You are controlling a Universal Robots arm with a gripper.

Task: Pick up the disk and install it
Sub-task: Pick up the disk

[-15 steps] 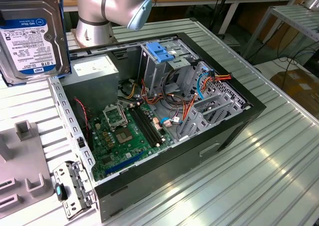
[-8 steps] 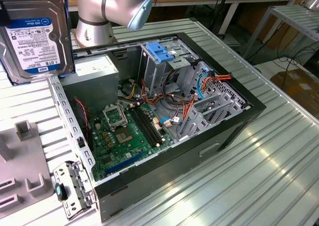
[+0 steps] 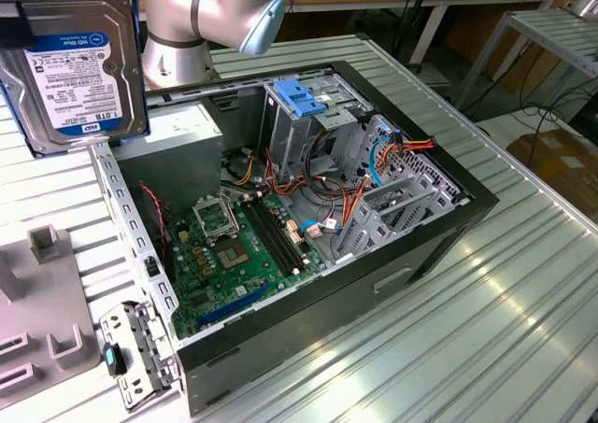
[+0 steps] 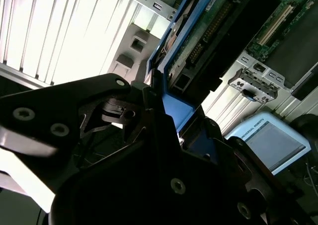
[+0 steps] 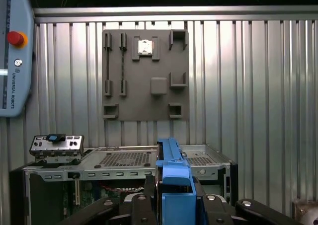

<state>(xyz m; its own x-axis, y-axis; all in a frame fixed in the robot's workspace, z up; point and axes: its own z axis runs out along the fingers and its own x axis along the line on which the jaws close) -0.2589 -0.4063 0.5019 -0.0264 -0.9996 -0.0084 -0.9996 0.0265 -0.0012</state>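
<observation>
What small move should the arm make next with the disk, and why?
Probably carry it toward the exterior view's right, over the metal cage with the blue latch. The claw grips the disk, which hangs high beside a corner of the open case, apart from that cage, so lining up likely comes first.
</observation>
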